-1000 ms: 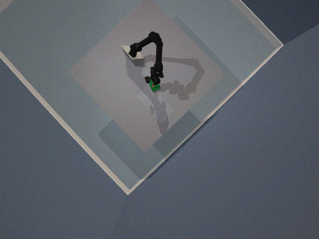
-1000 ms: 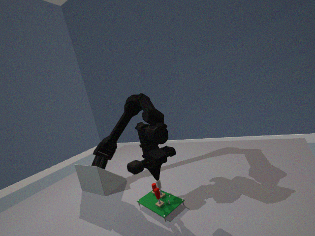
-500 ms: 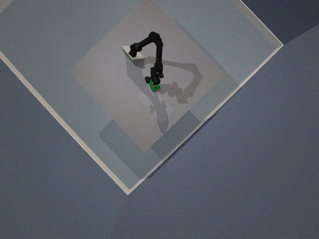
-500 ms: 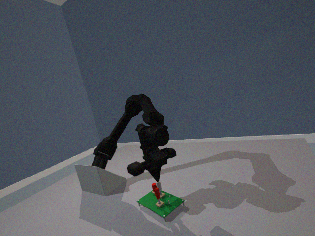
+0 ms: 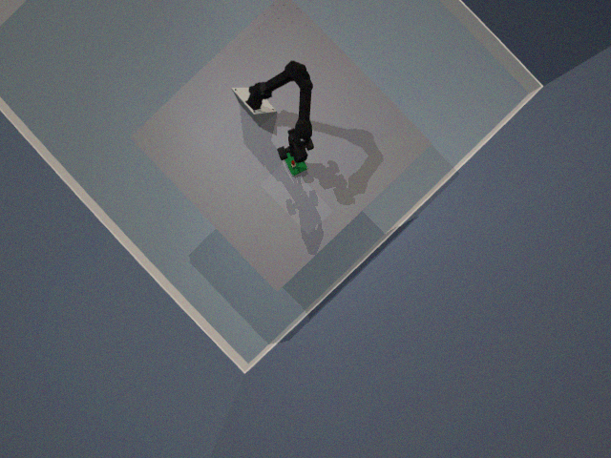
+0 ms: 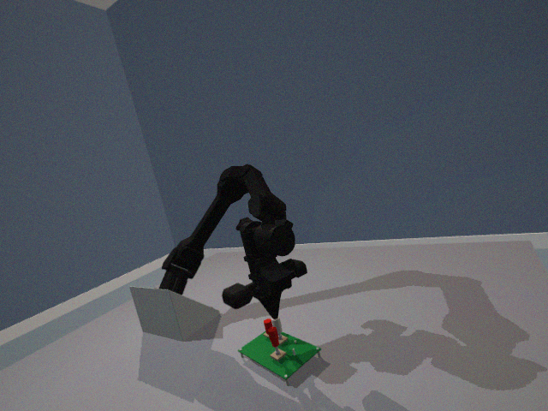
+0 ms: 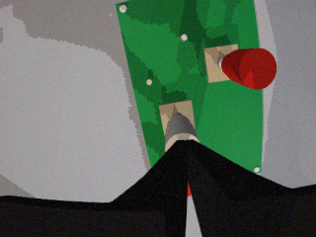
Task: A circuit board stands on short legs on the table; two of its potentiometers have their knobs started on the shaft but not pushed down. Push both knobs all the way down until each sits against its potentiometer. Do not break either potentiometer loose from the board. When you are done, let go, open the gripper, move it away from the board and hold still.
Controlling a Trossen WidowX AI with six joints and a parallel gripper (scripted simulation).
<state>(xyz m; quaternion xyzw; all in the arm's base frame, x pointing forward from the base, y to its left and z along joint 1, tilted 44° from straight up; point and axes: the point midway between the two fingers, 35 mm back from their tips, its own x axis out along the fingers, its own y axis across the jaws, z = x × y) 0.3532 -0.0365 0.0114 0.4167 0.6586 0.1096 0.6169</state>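
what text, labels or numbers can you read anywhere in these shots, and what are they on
None can be read in any view.
Green circuit board: plain green with small white dots, no lettering.
Red knob: plain, no marks.
Black arm and its shut gripper: no brand or label visible.
Grey base block: blank.
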